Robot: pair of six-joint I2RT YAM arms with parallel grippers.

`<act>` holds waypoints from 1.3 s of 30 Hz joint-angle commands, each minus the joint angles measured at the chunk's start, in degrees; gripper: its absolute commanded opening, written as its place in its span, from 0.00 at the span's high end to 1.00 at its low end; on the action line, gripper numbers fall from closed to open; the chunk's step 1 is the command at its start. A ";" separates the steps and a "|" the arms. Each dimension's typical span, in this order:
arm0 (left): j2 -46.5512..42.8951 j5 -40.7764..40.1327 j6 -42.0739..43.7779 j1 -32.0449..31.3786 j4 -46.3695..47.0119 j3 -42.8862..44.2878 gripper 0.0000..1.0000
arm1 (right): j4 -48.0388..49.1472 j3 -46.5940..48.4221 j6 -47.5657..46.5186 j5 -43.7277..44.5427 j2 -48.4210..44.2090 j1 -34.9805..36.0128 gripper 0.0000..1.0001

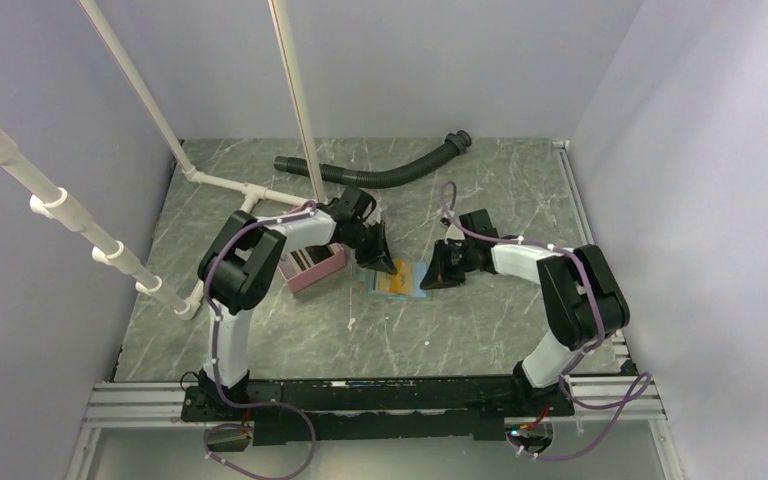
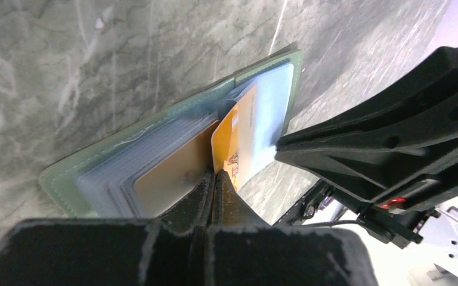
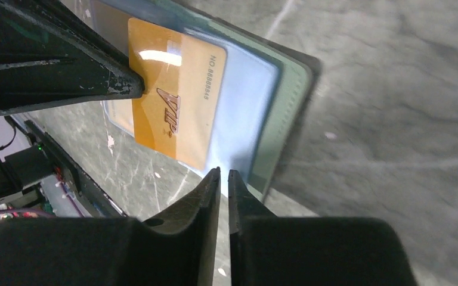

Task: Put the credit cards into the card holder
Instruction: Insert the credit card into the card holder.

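Orange-yellow plastic, printed VIP with a number along one side: a credit card (image 3: pixel 176 101), nipped by its edge in the left gripper (image 2: pixel 214 174), fingers pressed tight upon it. Stands tilted over the open card holder (image 2: pixel 113 170), one end down among the clear sleeves near the fold, most of its face outside them.

Light blue-green cover on that holder, spread flat on the grey marbled table (image 1: pixel 480 330), midway between the two arms. Keeps a second card (image 2: pixel 167 182), tan, tucked under a clear sleeve on the half nearer the left wrist camera.

Opposite, the right gripper (image 3: pixel 223 179), fingers drawn almost together with only a slit between them, tips meeting the edge of a clear sleeve leaf. Cannot tell whether the leaf is caught in that slit or merely touched.

Beside the holder on the left, close under the left arm, a pink open-topped box (image 1: pixel 312 266). Along the far side of the table, a black ribbed hose (image 1: pixel 380 175) and white pipes (image 1: pixel 230 185).
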 commanded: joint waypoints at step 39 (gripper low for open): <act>7.50 -4.22 -3.82 -10.05 -2.02 12.47 0.77 | -3.23 -2.60 0.12 3.38 -7.64 -7.49 0.86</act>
